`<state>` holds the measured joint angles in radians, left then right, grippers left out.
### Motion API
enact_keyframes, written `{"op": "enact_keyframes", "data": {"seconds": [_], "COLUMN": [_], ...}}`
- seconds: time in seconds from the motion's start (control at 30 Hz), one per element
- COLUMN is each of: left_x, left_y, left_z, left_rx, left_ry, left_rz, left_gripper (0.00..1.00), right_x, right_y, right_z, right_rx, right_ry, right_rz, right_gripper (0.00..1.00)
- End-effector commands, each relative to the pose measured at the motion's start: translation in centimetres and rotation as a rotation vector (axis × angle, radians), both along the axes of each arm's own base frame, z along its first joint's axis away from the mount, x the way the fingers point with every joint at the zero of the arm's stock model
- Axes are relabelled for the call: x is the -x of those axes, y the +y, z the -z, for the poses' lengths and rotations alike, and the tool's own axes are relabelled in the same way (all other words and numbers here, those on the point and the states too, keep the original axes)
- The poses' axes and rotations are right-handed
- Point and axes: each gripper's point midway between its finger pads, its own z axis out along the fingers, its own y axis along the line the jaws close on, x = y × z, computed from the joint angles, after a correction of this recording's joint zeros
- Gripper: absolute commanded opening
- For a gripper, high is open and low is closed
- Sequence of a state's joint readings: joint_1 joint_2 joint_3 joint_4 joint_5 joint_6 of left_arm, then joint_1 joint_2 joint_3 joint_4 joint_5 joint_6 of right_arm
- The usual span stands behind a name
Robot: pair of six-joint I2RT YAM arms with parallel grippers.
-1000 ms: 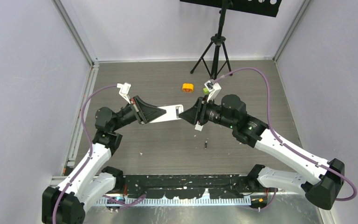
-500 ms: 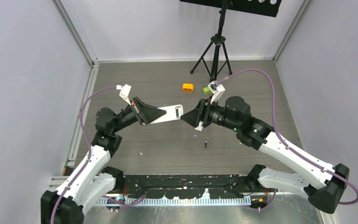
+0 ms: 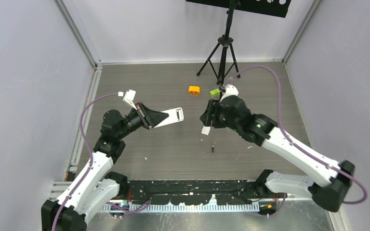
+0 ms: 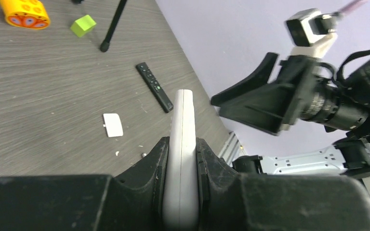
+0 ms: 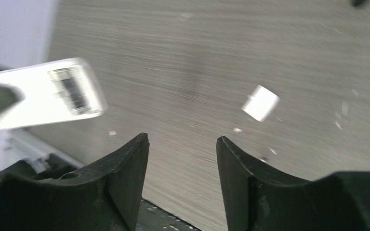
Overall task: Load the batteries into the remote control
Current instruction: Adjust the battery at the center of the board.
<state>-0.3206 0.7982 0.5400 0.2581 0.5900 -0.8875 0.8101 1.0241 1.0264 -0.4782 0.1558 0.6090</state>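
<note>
At the left, the left gripper (image 3: 160,117) is clamped on a white remote control (image 3: 174,115). It holds the remote above the table with its free end pointing toward the middle, well apart from the other arm. The right wrist view shows the remote's battery bay (image 5: 70,89) uncovered and facing that camera, but the view is too blurred to tell whether any batteries sit inside. One loose battery can be made out on the table. Further right, the right gripper (image 3: 205,117) hangs well above the table with its fingers spread and nothing between them. The loading step seems to be between cells, so the next move calls for pinching the battery, then aligning it with the bay. Just below this gripper a small white cover (image 3: 205,130) lies on the table (image 3: 173,154), a grey wood-grain surface dotted with white flecks, with the loose battery nearer the arms. At the far side sit an orange block (image 3: 194,90), a lime block (image 3: 214,92) and a black tripod (image 3: 224,48). Pale lilac walls (image 3: 24,96) enclose the cell.
</note>
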Motion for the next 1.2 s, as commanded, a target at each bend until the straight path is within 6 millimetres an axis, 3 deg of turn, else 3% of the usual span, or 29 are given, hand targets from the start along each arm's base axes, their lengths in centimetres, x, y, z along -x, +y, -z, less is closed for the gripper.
{"op": "enact_keyframes", "data": {"seconds": [0.0,0.13,0.3,0.43,0.57,0.83,1.17], "left_x": [-0.5,-0.4,-0.4,-0.4,-0.4,-0.4,-0.3], "left_y": [0.9,0.9,0.9,0.9,0.8,0.8,0.8], "left_z": [-1.0,-0.7,-0.4,-0.2,-0.3,-0.3,-0.4], "left_rx": [-0.033,-0.042,-0.048,-0.055,-0.056,-0.056,-0.056], "left_ry": [-0.057,-0.047,-0.044,-0.044,-0.045,-0.048,-0.050], "left_rz": [-0.064,-0.064,-0.063,-0.062,-0.054,-0.053,-0.049], "left_gripper": [0.00,0.00,0.00,0.00,0.00,0.00,0.00], "right_x": [-1.4,-0.8,0.0,0.2,1.8,3.2,4.7], "right_y": [-4.0,-4.3,-4.3,-5.3,-5.5,-8.0,-6.1], "right_z": [6.9,12.7,16.9,18.3,20.3,22.4,24.0], "right_rx": [0.313,0.478,0.543,0.627,0.724,0.899,0.886], "right_ry": [0.206,0.367,0.446,0.439,0.508,0.565,0.618], "right_rz": [0.221,0.230,0.200,0.159,0.025,0.043,-0.062], "right_gripper": [0.55,0.50,0.49,0.49,0.49,0.54,0.55]}}
